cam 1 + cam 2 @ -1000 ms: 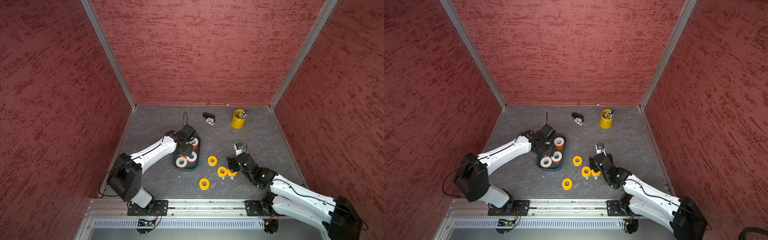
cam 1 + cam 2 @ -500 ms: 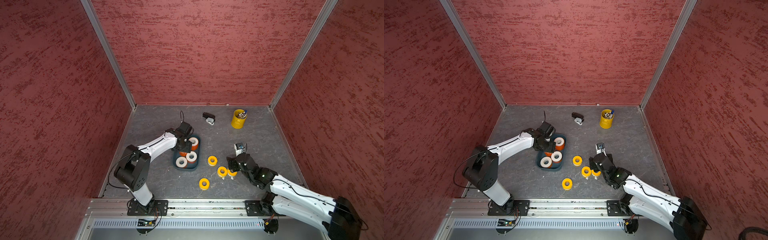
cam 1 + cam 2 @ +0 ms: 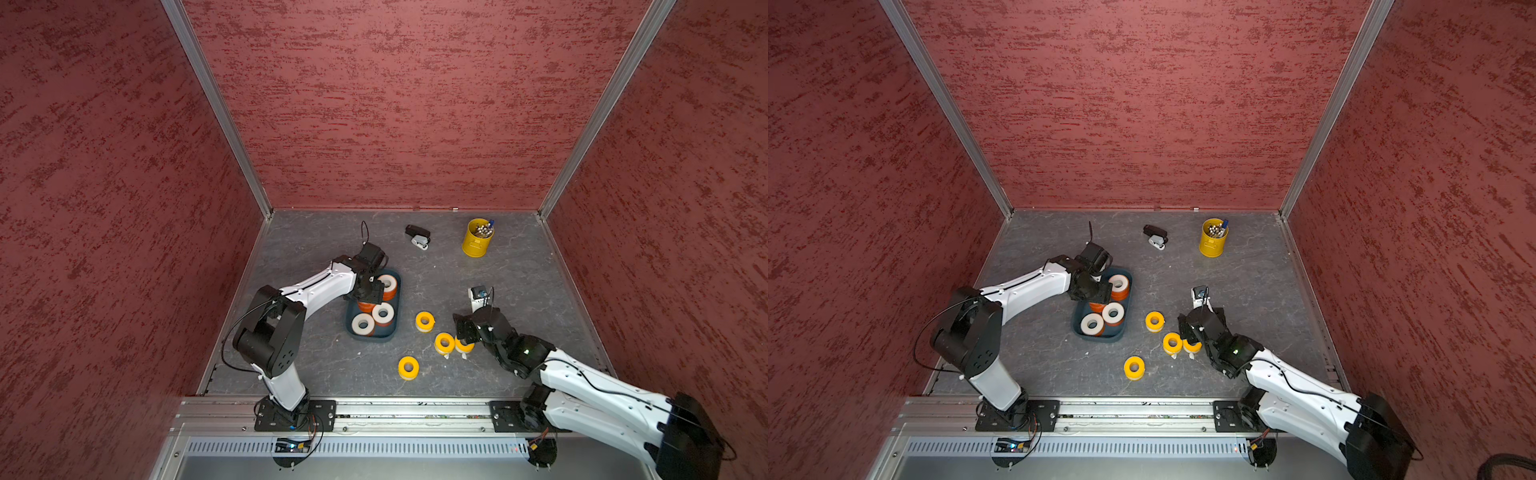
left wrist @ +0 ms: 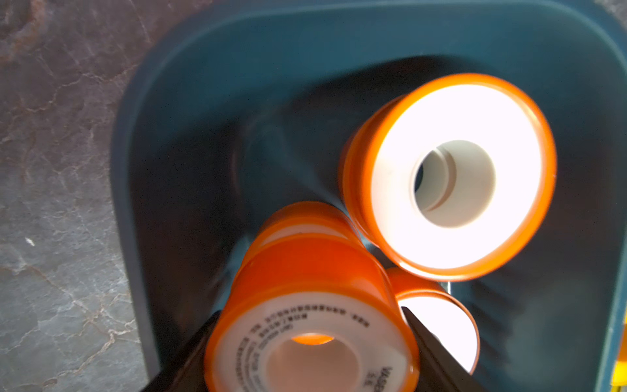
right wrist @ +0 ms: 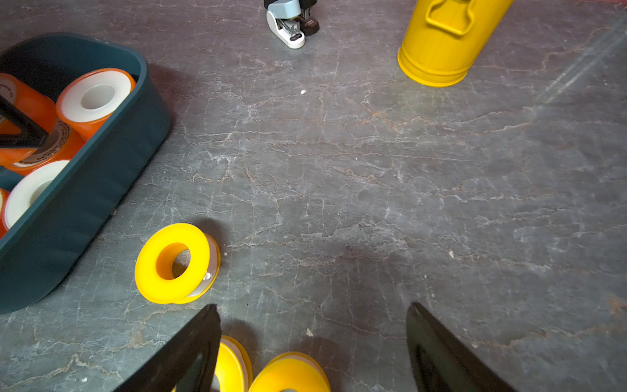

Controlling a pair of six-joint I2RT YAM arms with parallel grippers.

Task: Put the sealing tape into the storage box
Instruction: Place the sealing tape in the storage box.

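Four yellow tape rolls (image 3: 424, 321) lie on the bench (image 3: 316, 365) at lower centre in both top views, right of the teal storage box (image 3: 374, 337), which holds orange-sided rolls (image 3: 382, 312). In the left wrist view, the left gripper (image 4: 310, 310) is clamped on an orange-sided roll (image 4: 312, 264) over the box. In the right wrist view, the right gripper (image 5: 312, 305) has its jaws apart, just over two of the yellow tape rolls.

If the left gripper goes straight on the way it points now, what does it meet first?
Likely another orange roll lying in the storage box, under the held one; depth is unclear.
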